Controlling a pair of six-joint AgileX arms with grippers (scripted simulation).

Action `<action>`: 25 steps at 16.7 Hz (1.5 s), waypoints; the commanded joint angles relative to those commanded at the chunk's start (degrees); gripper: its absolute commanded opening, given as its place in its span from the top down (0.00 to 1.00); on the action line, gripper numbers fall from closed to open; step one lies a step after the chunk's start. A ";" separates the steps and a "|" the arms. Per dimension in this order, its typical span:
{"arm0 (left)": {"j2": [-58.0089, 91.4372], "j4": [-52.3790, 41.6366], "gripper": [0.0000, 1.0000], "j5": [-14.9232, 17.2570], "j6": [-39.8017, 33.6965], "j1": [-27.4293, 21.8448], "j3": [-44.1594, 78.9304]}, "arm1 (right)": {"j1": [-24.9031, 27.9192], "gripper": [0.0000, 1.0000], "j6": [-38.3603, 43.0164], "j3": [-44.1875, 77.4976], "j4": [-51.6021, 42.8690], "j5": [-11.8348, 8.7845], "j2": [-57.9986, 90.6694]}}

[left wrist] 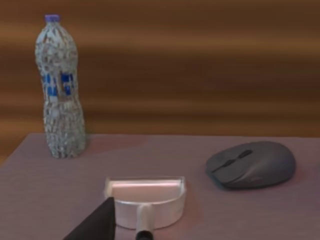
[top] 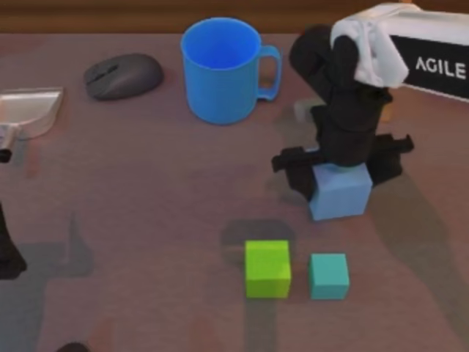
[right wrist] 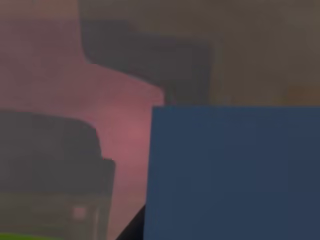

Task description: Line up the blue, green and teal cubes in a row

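**Blue cube in hand, row still one short**

While the left arm sits parked far from the mug (top: pixel 221 70), the right gripper (top: pixel 339 170) has its jaws closed against the blue cube (top: pixel 339 192), apparently to carry it. The green cube (top: pixel 267 268) and teal cube (top: pixel 328 276) sit side by side beyond it, farther from the mug. Three cubes, one of each colour.

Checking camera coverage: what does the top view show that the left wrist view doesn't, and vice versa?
Top view only: the blue mug, the right gripper over the light blue cube, the green cube and the teal cube side by side near the front edge. Left wrist view only: a plastic bottle standing at the table's back. Both: the grey mouse and the white dustpan.
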 joint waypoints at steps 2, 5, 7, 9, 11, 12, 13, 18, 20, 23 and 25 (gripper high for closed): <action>0.00 0.00 0.00 0.00 0.00 0.00 0.00 | 0.09 1.00 -0.09 1.55 -2.21 -0.06 -1.20; 0.00 0.00 0.00 0.00 0.00 0.00 0.00 | 0.10 1.00 -0.11 1.69 -2.40 -0.06 -1.34; 0.00 0.00 0.00 0.00 0.00 0.00 0.00 | -0.07 1.00 0.14 1.72 -2.35 -0.07 -1.05; 0.00 0.00 0.00 0.00 0.00 0.00 0.00 | 1.82 1.00 2.21 3.74 -3.42 -0.02 0.15; 0.00 0.00 0.00 0.00 0.00 0.00 0.00 | 5.35 1.00 6.66 7.60 -5.40 0.06 2.23; 0.00 0.00 0.00 0.00 0.00 0.00 0.00 | 7.55 1.00 9.65 9.94 -6.61 0.10 3.45; 0.00 0.00 0.00 0.00 0.00 0.00 0.00 | 9.94 1.00 13.05 12.40 -7.91 0.12 4.74; 0.00 0.00 0.00 0.00 0.00 0.00 0.00 | 22.09 1.00 30.43 24.33 -14.07 0.12 10.47; 0.00 0.00 0.00 0.00 0.00 0.00 0.00 | 25.38 1.00 34.26 27.45 -15.52 0.14 11.63; 0.00 0.00 0.00 0.00 0.00 0.00 0.00 | 26.71 1.00 35.66 28.68 -16.06 0.15 12.01; 0.00 0.00 0.00 0.00 0.00 0.00 0.00 | 26.52 1.00 35.70 28.55 -15.90 0.08 11.76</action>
